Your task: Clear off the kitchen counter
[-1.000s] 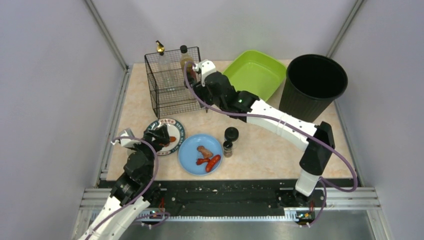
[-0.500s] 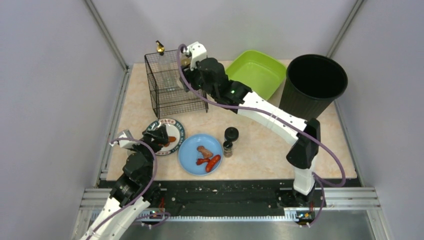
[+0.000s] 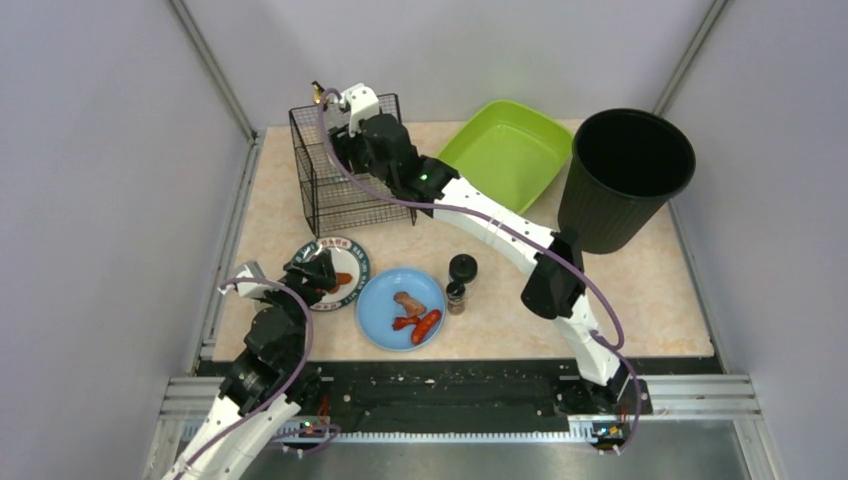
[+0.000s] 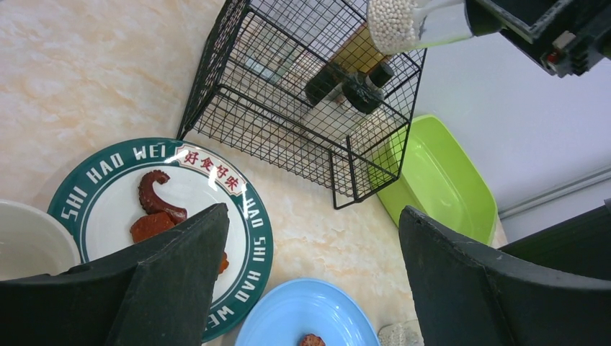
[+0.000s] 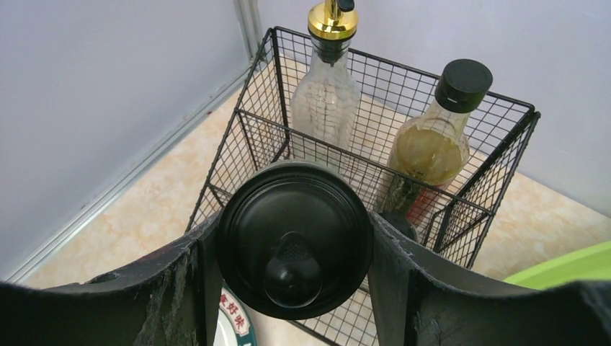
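The beige-peach marbled stone bench point(image 3: 270, 210) spreads under everything, from the left wall to the right. At its near left, the left pincer point(image 3: 318, 270) hovers with its jaws wide and empty above the glossy white ceramic plate with a green lettered rim point(image 4: 94, 173), which carries a curled red-brown piece of food point(image 4: 153, 194). The smooth round blue plate point(image 3: 380, 300) lies just beside it to the right, with food on it too.

Further back stands the black wire basket point(image 3: 335, 195), an open-topped cage of thin rods. It holds a clear bottle with a gold pourer point(image 5: 326, 86) and a black-capped bottle of yellowish liquid point(image 5: 432, 144), both at its far side. The right pincer point(image 5: 294, 249) is clamped on a clear shaker jar of white grains with a round black lid point(image 4: 403, 21). It holds the jar tipped well over, directly over the basket's free near side, so the likely move is straight down.

Right of the basket are the lime-green plastic tub point(image 3: 510, 145) and the ribbed black bin point(image 3: 610, 215).
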Robot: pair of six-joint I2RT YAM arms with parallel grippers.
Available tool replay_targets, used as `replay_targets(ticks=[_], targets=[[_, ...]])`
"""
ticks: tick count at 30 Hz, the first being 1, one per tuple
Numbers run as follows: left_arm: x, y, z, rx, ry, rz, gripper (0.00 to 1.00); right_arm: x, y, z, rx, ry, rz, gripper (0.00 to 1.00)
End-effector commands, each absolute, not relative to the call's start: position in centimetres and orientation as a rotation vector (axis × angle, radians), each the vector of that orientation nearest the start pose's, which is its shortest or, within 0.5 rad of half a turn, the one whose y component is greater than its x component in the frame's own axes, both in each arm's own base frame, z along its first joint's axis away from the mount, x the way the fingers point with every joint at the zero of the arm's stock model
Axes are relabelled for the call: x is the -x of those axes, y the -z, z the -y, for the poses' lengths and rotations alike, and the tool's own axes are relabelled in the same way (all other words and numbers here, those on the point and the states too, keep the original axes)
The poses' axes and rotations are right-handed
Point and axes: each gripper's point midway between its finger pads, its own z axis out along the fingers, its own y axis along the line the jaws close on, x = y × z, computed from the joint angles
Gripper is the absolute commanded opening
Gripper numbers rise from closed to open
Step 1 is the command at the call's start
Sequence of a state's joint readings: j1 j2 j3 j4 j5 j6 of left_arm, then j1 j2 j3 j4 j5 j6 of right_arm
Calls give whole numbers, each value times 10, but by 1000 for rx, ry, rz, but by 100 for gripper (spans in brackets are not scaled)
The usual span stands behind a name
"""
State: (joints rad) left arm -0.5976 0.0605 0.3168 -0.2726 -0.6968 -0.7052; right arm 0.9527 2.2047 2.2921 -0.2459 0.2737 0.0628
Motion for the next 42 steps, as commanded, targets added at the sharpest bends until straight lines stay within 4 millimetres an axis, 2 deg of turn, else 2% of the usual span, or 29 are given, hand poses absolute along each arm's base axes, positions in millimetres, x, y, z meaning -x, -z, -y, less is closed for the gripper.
replay_targets(ticks=[1, 9, 17, 33, 42], targets=[[-220, -216, 39, 619, 480, -1462, 92, -419, -388, -514, 443, -577, -1490, 0], [-220, -217, 40, 619, 485, -1458, 92, -433, -382, -525, 396, -582, -1441, 0], [-221, -214, 39, 618, 477, -1459, 92, -450, -362, -535, 368, -582, -1421, 0], [-221, -215, 41, 615, 486, -1457, 92, -488, -313, -536, 273, -611, -1461, 0], [-221, -215, 42, 612, 490, -1458, 92, -511, -290, -531, 197, -550, -1439, 0]])
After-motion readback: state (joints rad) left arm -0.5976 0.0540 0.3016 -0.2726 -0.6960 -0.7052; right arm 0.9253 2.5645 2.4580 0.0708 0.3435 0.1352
